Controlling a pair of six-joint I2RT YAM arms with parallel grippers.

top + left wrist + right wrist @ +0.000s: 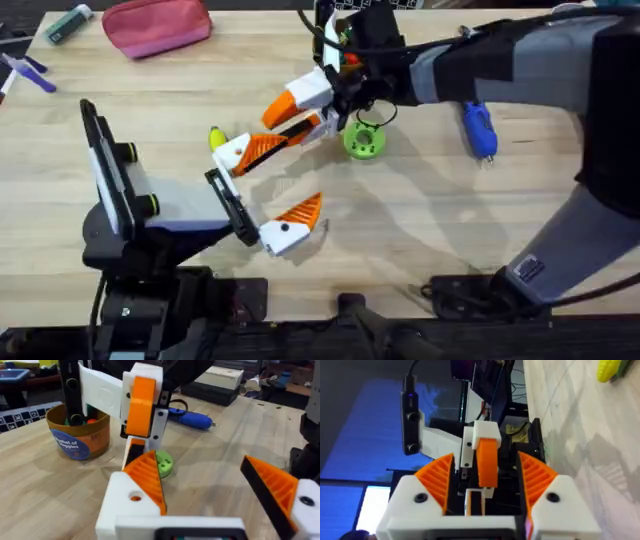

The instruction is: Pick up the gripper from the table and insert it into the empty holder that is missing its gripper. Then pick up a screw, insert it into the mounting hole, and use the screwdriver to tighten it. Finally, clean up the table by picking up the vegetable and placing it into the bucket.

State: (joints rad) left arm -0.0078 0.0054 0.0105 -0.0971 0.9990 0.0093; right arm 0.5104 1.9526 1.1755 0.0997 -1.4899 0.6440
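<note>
Item: left tool, middle of the counter toward its near edge, spread wide and holding nothing. Its far finger is the holder, a white block, and the gripper, an orange ribbed wedge, appears already seated in it. The holder's mounting hole shows orange with no dark head, whereas the other finger carries a dark fastener head; judged stage: insertion done, fastening pending. Item: right tool, reaching in from the right edge, parted, gripping nothing visible, in line with the wedge's tip and close to it; whether they touch cannot be told. Item: the screw, too small to make out. Item: lime-green disc, just beyond the wedge's tip toward the right edge, under the right arm. Item: screwdriver, blue, well apart toward the right edge, long axis running roughly far-to-near, bit toward the near edge; the right arm is clearly the nearer. Item: vegetable, yellow with a green end, just beside the holder on its left-edge side. Item: bucket, labelled, toward the far edge, contents partly hidden.
</note>
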